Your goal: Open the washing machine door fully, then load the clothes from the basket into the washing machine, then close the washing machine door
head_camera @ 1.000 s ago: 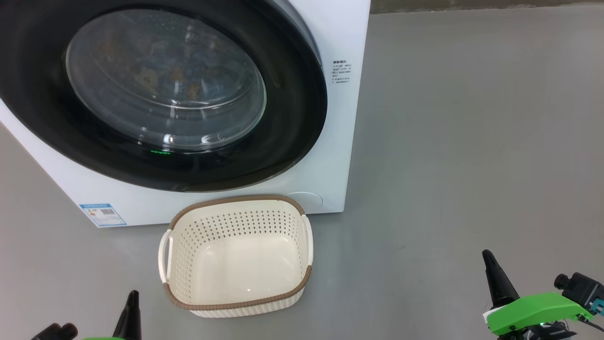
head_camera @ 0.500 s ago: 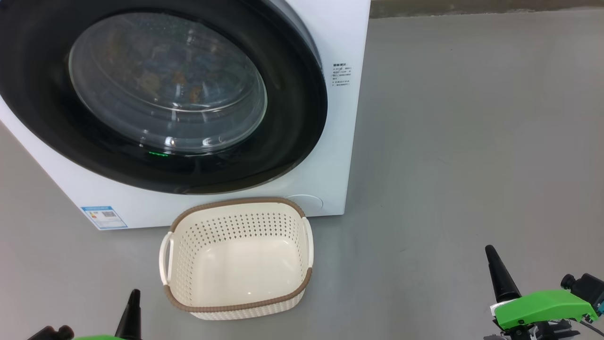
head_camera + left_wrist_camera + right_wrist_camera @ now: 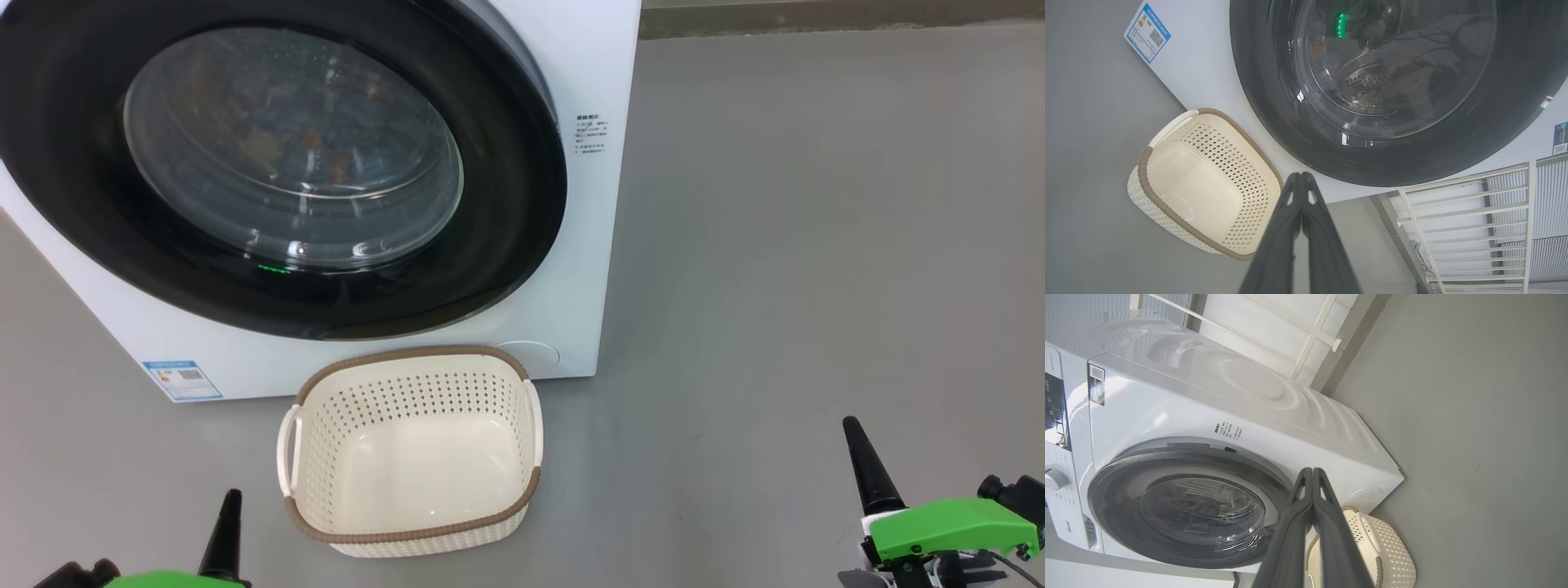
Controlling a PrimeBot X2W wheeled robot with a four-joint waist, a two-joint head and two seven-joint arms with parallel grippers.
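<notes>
One white washing machine (image 3: pixel 584 245), one black-ringed round glass door (image 3: pixel 506 204) and one cream perforated plastic basket (image 3: pixel 408 392) are counted; left gripper (image 3: pixel 233 498) and right gripper (image 3: pixel 852 426) are held low, fingers pressed together.

Counted one washing machine (image 3: pixel 588 245), with one round door (image 3: pixel 506 204) and one blue label (image 3: pixel 182 380) low on its front. Counted one basket (image 3: pixel 408 392), with two white handles (image 3: pixel 286 449). Counted two claws, the left claw (image 3: pixel 233 500) and the right claw (image 3: pixel 853 429). Could not count the clothes (image 3: pixel 310 155), blurred behind the glass.
</notes>
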